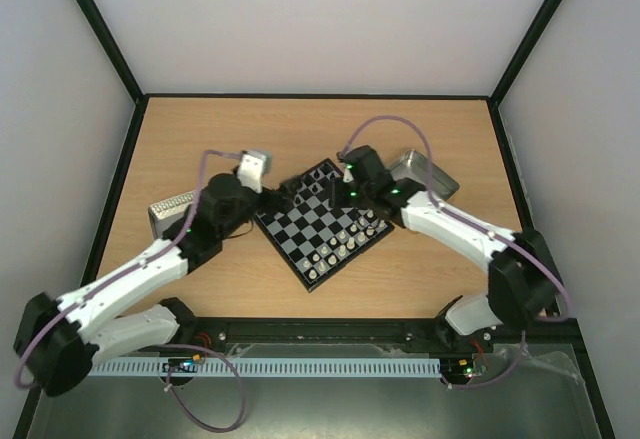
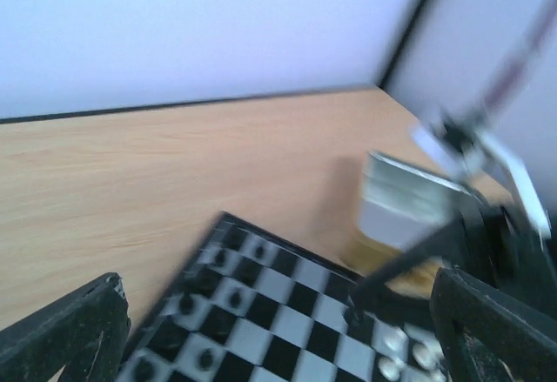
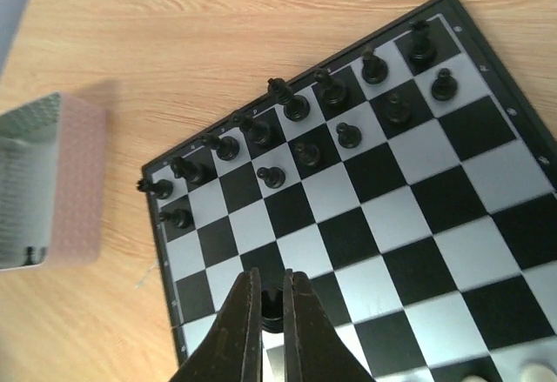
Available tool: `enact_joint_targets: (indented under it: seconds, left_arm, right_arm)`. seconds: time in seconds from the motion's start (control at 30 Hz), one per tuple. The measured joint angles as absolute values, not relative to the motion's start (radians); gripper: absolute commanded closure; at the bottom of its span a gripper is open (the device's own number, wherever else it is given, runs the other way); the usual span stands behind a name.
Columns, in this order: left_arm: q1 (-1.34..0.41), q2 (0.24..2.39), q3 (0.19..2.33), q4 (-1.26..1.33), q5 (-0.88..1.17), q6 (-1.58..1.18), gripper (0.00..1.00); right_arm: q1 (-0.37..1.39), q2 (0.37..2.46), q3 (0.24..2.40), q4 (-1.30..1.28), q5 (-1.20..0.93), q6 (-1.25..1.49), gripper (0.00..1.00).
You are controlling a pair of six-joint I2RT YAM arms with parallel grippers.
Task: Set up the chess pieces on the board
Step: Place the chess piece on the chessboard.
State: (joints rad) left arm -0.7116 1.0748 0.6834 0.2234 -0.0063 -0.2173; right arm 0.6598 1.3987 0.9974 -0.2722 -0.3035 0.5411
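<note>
The board (image 1: pixel 318 227) lies as a diamond between the arms. Black chess pieces (image 3: pixel 296 108) stand in two rows along its far-left edge, and white pieces (image 1: pixel 338 247) along the near-right edge. My right gripper (image 3: pixel 272 302) is shut on a black pawn (image 3: pixel 272 311) and holds it above a square near the board's left edge; it also shows from above (image 1: pixel 338 189). My left gripper (image 2: pixel 278 288) is open and empty, hovering over the board's black-piece side (image 2: pixel 218 308). From above it is at the board's left corner (image 1: pixel 272 197). The left wrist view is blurred.
A metal tin (image 1: pixel 425 174) lies behind the right arm at the board's right side, and also shows in the left wrist view (image 2: pixel 405 201). A second, dotted tin (image 1: pixel 172 214) lies left of the board and shows in the right wrist view (image 3: pixel 43 182). Black frame posts border the table.
</note>
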Motion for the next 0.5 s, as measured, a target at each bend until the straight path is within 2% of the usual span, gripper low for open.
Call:
enact_joint_targets:
  seconds: [0.23, 0.5]
  left_arm:
    - [-0.516, 0.81, 0.69, -0.03, -0.26, -0.458, 0.01]
    - [-0.376, 0.644, 0.69, -0.164, -0.282, -0.493, 0.01]
  right_arm:
    - [0.857, 1.654, 1.155, -0.234, -0.08, 0.494, 0.98]
    - [0.994, 1.893, 1.346, -0.219, 0.073, 0.429, 0.98]
